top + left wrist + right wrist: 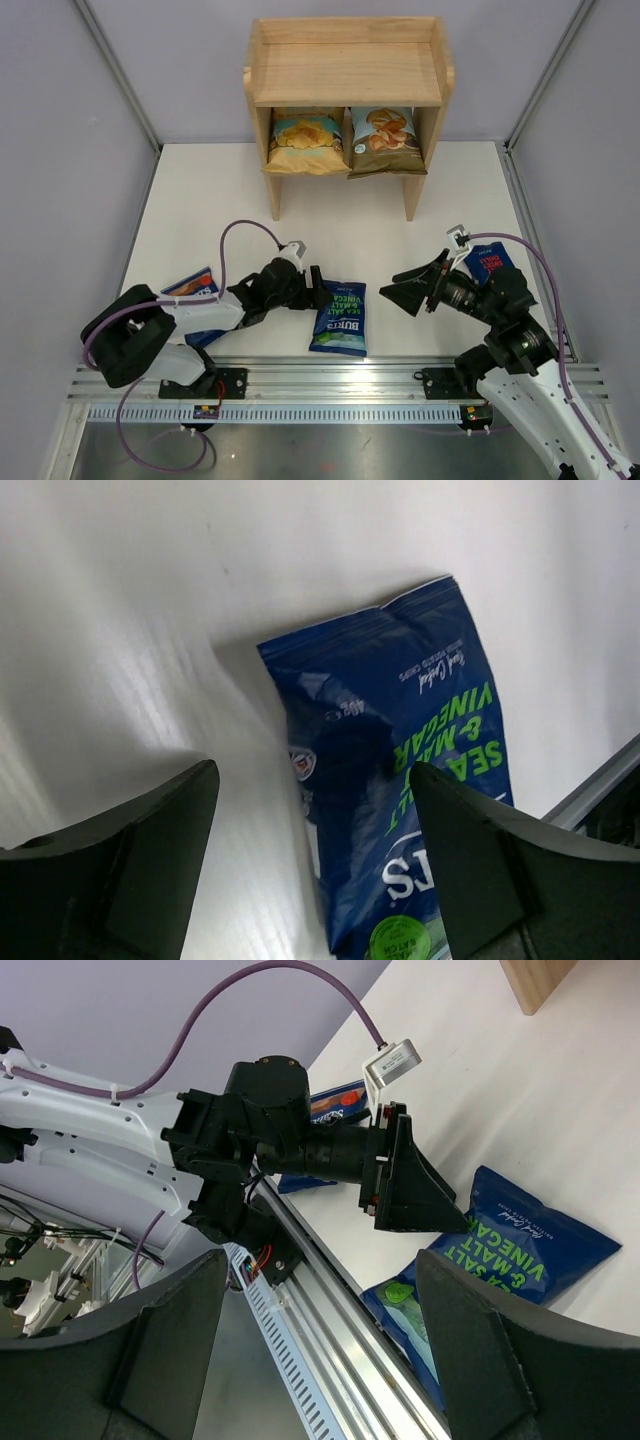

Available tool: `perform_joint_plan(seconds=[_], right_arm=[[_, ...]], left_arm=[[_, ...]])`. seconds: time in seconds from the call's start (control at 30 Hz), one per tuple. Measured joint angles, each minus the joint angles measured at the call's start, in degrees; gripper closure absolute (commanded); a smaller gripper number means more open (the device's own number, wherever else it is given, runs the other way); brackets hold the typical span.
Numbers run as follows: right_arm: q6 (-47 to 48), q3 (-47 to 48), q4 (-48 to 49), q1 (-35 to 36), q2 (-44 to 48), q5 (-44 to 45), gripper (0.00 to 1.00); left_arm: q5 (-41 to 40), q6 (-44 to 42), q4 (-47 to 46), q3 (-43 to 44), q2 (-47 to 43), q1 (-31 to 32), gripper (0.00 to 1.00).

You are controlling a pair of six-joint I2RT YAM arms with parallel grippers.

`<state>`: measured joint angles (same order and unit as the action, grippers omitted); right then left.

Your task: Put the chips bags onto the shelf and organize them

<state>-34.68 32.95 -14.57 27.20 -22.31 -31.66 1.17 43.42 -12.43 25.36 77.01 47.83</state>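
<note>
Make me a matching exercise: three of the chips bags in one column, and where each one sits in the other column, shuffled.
1. yellow Chips bag
2. Cassava Chips bag
3. green-lettered Burts bag

A. flat on the table, in front of the shelf
B. shelf, lower tier, left side
C. shelf, lower tier, right side

Pairs: 1-B, 2-C, 3-A
</note>
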Motion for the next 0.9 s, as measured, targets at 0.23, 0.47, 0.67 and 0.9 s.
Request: perform_joint_plan(seconds=[0.23,0.47,0.67,0.9], right_arm=[[-0.31,-0.20,1.31,0.00,-0.74,-0.35,0.18],[-0.31,-0.20,1.44,0.00,-0.63,-0.37,0.18],[-0.52,-2.14,2.80,0.00,-1.57,0.02,0.18],[-5.20,-9.40,5.20,0.00,-4.46,4.39,0.17]], left_arm=[[1.99,2.47,-8.37,0.11,5.64,-0.13,0.40],[1.44,3.72,-7.96,0.63,7.48,-0.22,0.69],[1.18,4.98,-6.58,0.66,6.60,-0.22,0.93],[-2.89,9.01,-0.59,-0.90,-0.85,-0.22,1.00]])
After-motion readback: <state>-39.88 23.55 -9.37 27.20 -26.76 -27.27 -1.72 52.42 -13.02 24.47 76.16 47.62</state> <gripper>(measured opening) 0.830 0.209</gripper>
